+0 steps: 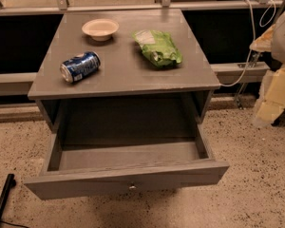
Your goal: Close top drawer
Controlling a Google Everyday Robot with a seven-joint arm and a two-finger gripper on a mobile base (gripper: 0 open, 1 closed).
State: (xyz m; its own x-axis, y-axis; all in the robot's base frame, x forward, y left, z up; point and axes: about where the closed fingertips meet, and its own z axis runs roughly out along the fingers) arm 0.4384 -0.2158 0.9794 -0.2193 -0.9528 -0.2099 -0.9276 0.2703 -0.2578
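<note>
The top drawer (128,180) of the grey cabinet (123,80) is pulled far out toward me. Its long flat front carries a small round metal knob (132,187) at the centre. The drawer's inside shows nothing but its bare grey floor. The two lower drawer fronts are hidden under it. My gripper (267,112) is the pale white and yellowish shape at the right edge. It hangs to the right of the cabinet, apart from the drawer and above the floor.
On the cabinet top lie a cream bowl (100,29), a blue can (80,66) on its side and a green chip bag (157,46). A white cable (249,42) runs at the right. A black rod (2,198) lies on the speckled floor at bottom left.
</note>
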